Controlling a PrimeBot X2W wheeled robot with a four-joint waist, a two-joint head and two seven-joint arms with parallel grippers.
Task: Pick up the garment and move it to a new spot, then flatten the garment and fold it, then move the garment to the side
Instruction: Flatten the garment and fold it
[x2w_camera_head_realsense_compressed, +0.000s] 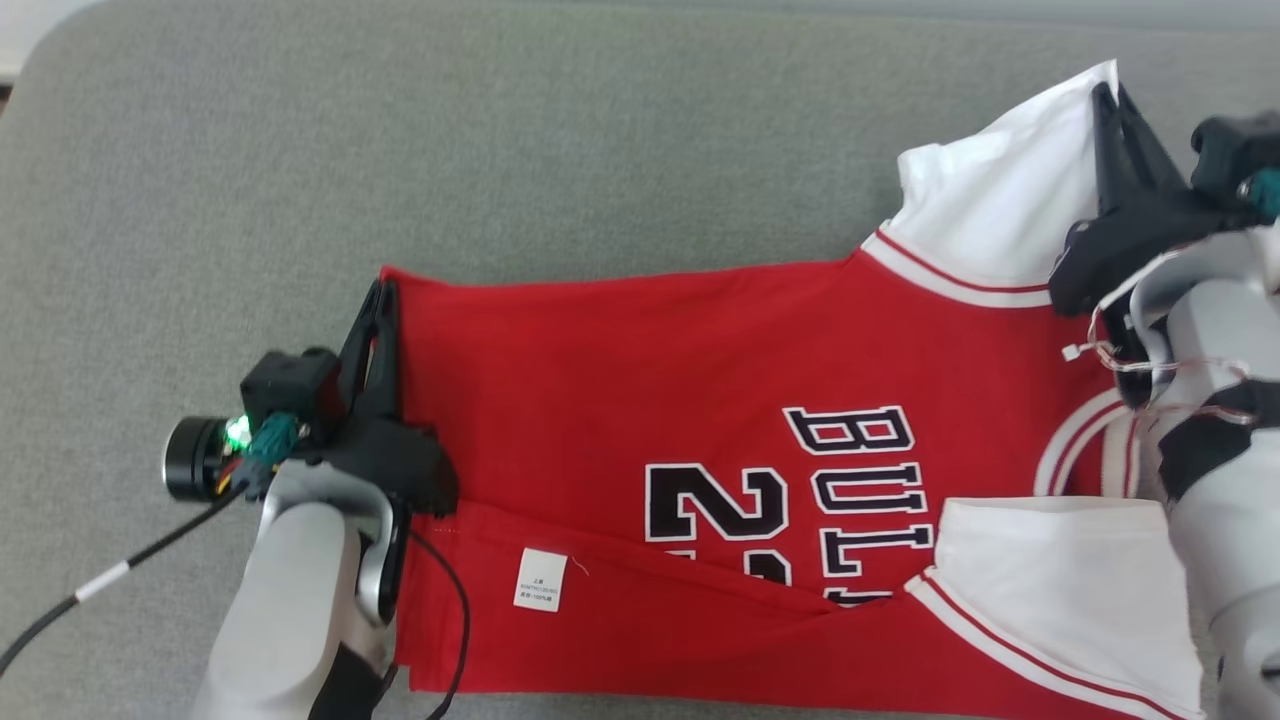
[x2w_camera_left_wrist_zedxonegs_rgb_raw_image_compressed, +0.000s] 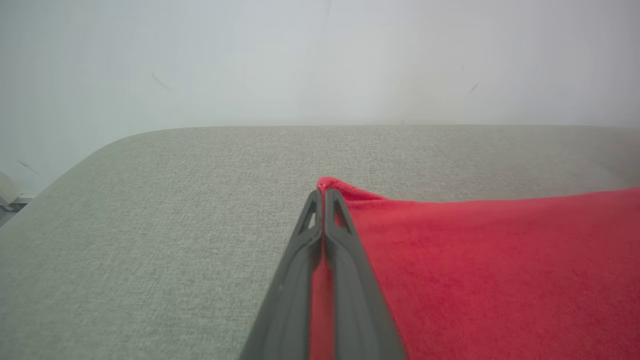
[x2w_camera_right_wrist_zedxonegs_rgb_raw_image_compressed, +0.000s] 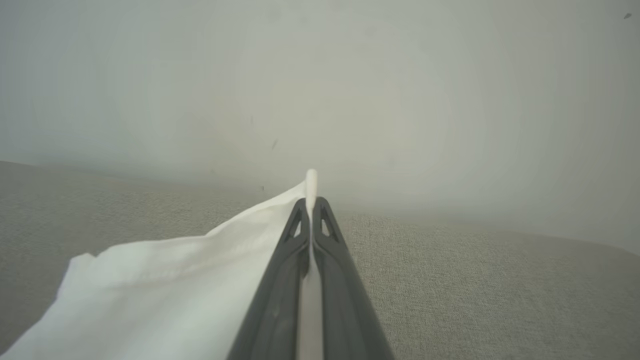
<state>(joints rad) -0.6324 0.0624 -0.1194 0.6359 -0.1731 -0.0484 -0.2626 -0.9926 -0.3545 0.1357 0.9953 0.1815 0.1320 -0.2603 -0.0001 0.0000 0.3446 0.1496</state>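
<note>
The garment (x2w_camera_head_realsense_compressed: 640, 400) is a red jersey with white sleeves and black-and-white lettering, spread across the grey cushion with its near edge folded over. At the jersey's far left corner my left gripper (x2w_camera_head_realsense_compressed: 385, 292) is shut on the red hem (x2w_camera_left_wrist_zedxonegs_rgb_raw_image_compressed: 340, 192), the cloth pinched between its dark fingers (x2w_camera_left_wrist_zedxonegs_rgb_raw_image_compressed: 350, 250). My right gripper (x2w_camera_head_realsense_compressed: 1108, 95) is shut on the tip of the far white sleeve (x2w_camera_head_realsense_compressed: 1000, 210), which is lifted into a peak. In the right wrist view the white sleeve (x2w_camera_right_wrist_zedxonegs_rgb_raw_image_compressed: 175, 295) runs left from my right gripper (x2w_camera_right_wrist_zedxonegs_rgb_raw_image_compressed: 311, 200).
The grey fabric cushion (x2w_camera_head_realsense_compressed: 500, 150) extends far beyond the jersey to the left and back. Its rounded far-left corner (x2w_camera_left_wrist_zedxonegs_rgb_raw_image_compressed: 125, 145) meets a pale wall. A white care label (x2w_camera_head_realsense_compressed: 540, 580) shows on the folded near edge. A black cable (x2w_camera_head_realsense_compressed: 100, 585) trails from the left wrist.
</note>
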